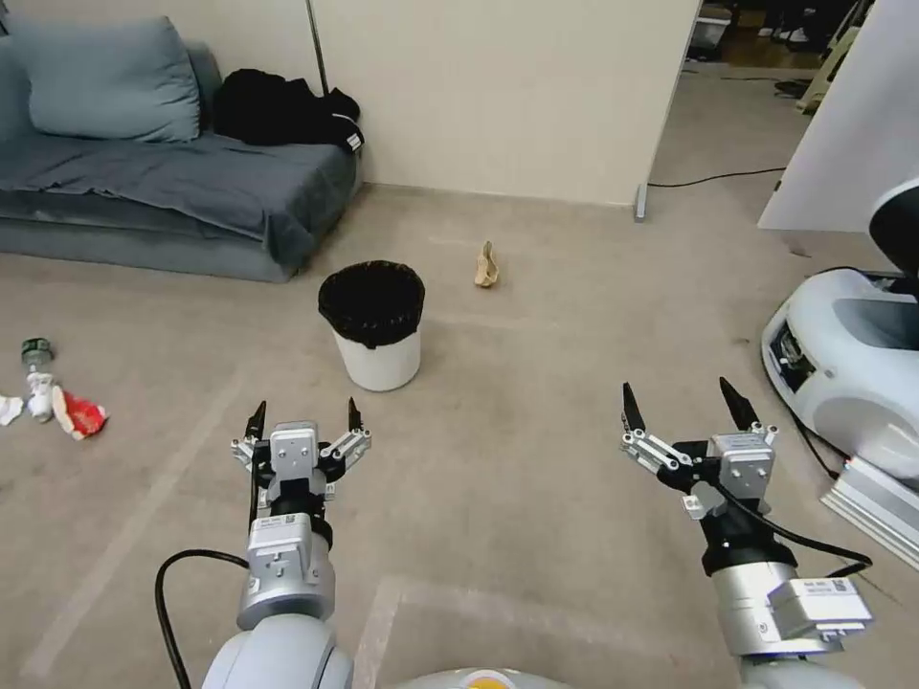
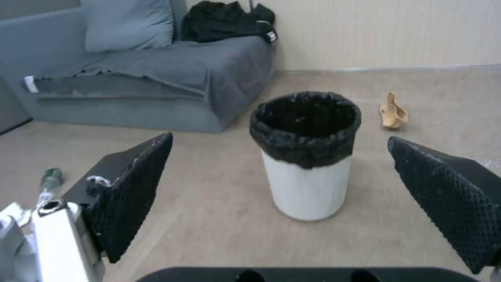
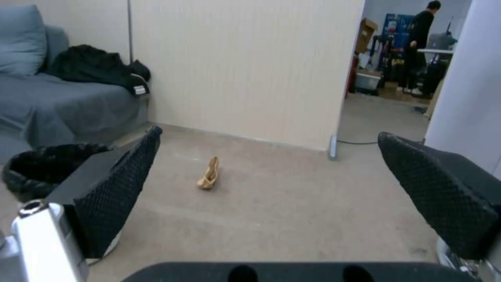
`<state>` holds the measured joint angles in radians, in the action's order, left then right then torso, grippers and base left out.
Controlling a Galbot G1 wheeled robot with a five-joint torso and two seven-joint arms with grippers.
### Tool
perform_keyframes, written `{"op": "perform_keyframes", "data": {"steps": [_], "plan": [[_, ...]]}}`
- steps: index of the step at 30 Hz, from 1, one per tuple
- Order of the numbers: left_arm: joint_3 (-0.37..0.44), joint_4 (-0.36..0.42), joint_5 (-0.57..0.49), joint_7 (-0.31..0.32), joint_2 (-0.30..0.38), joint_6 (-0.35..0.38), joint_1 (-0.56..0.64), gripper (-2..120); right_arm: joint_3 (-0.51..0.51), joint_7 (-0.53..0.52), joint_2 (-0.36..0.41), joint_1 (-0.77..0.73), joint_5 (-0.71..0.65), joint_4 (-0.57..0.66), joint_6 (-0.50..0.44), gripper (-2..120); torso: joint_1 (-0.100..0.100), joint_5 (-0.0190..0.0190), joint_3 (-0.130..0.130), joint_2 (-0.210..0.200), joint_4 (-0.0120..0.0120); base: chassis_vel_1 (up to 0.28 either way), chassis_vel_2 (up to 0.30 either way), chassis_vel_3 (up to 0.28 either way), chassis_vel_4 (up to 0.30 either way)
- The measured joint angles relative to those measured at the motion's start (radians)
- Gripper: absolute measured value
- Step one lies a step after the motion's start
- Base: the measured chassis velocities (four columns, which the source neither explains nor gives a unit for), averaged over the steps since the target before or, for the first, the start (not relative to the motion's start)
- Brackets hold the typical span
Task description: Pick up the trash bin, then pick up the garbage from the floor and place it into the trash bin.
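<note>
One trash bin [image 1: 376,325], white with a black liner folded over its rim, stands upright on the beige carpet [image 1: 536,459] just ahead of the left gripper [image 1: 304,413], whose jaws are spread apart and hold nothing. The right gripper [image 1: 683,397], jaws likewise wide and empty, hovers above bare carpet well to the bin's right. One tan paper bag [image 1: 486,265] lies crumpled beyond the bin, toward the cream wall [image 1: 507,96]. At the far left a cluster of litter rests on the floor: one green-capped bottle [image 1: 36,354], one red wrapper [image 1: 80,415] and white tissue [image 1: 10,409] beside it. One grey sofa [image 1: 163,182] with one cushion [image 1: 105,81] and a black garment [image 1: 282,110] sits behind. A second white robot [image 1: 847,354] stands at right.
</note>
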<state>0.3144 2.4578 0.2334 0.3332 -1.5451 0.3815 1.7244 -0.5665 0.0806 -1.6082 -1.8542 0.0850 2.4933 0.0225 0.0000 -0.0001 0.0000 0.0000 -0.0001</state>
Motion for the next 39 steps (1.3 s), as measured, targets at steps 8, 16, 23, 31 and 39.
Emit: {"op": "perform_keyframes", "data": {"steps": [8, 16, 23, 31, 39], "plan": [[0.004, 0.007, -0.001, 0.0, 0.006, 0.0, 0.001, 100, -0.003, 0.0, 0.0, -0.005, -0.003, 0.005, 0.002, 100, 0.0, 0.0005, 0.0, 0.0, 0.0002, -0.219, 0.212, 0.214, -0.222], [0.004, 0.008, 0.0, 0.001, 0.005, 0.001, 0.004, 100, -0.003, -0.002, 0.0, -0.008, -0.005, 0.006, 0.003, 100, 0.0, 0.0001, 0.0, 0.0, 0.0001, -0.217, 0.213, 0.209, -0.211], [0.006, 0.01, 0.001, 0.002, 0.002, 0.001, 0.005, 100, -0.004, -0.002, 0.0, -0.006, -0.005, 0.007, 0.003, 100, 0.0, 0.0001, 0.0, 0.0, 0.0002, -0.218, 0.208, 0.209, -0.213], [0.006, 0.003, 0.001, 0.003, -0.002, 0.001, 0.002, 100, -0.004, -0.002, 0.0, -0.005, -0.005, 0.007, 0.003, 100, 0.0, 0.0004, 0.0, 0.0, 0.0, -0.215, 0.215, 0.215, -0.225], [0.007, 0.0, 0.001, 0.004, -0.006, 0.002, 0.001, 100, -0.004, -0.002, 0.0, -0.001, -0.007, -0.003, 0.0, 100, 0.0, 0.0001, 0.0, 0.0, 0.0001, -0.202, 0.209, 0.204, -0.205]]}}
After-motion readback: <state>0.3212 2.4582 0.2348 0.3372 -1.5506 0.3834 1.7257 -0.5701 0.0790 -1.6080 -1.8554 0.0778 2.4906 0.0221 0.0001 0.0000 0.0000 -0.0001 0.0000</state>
